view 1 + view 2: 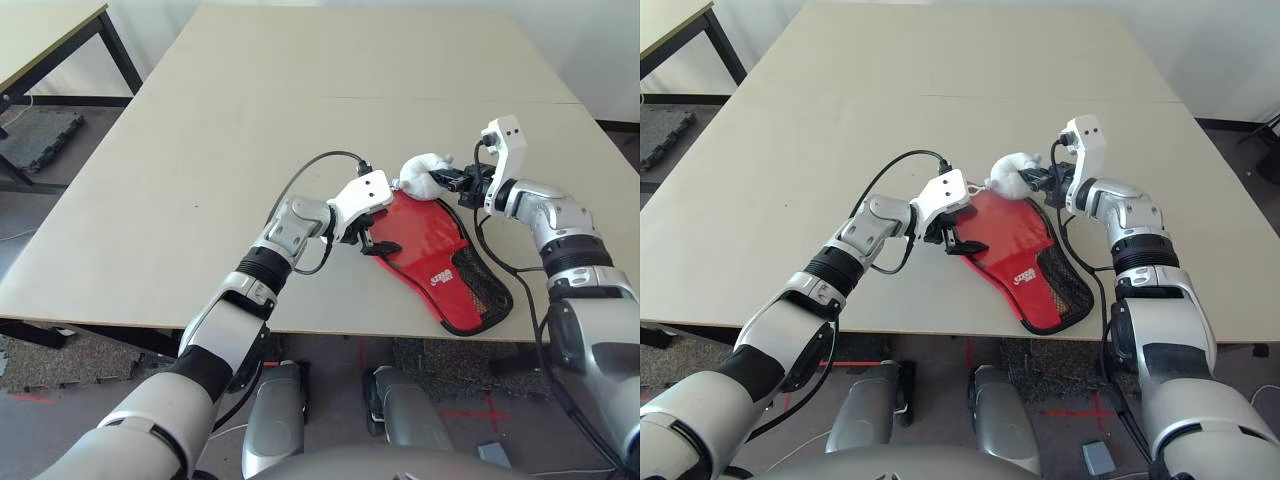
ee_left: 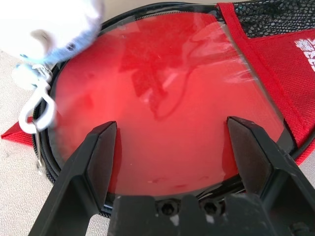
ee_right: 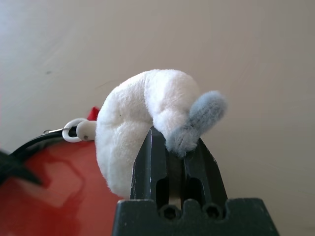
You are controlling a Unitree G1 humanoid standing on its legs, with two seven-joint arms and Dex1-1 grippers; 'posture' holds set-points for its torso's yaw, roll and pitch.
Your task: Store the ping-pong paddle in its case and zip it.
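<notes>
Paddle (image 2: 162, 113) looks already inside the case (image 1: 440, 262): through the left wrist camera you see the red rubber face ringed by the black zipper edge, with the case's red fabric and mesh pocket off to one side. The case lies flat near the table's (image 1: 200, 150) front edge, round end toward the far side, mesh end toward you. So my read is that only the zip is left.

Risks, as I judge them:
- Your right claw (image 3: 170, 147) is clamped on the white plush toy (image 3: 147, 113), not on the zipper itself. The toy hangs off the zipper by a small white ring (image 3: 74, 130). Plush is soft, so a hard pull can slide it out of the fingers or just stretch it while the slider stays put.
- Your left claw (image 2: 172, 152) is wide open, hovering over the round end with a finger (image 2: 93, 162) either side of the red face, holding nothing. If you pull the zip with the case unpinned, the whole case will drag across the table, maybe off the front edge.
- Pull direction must follow the curved edge; pulling straight up likely jams the slider.

Layout: toy sits at the far rim of the round end, right claw on it; left claw is just beside, on the near-left rim.
</notes>
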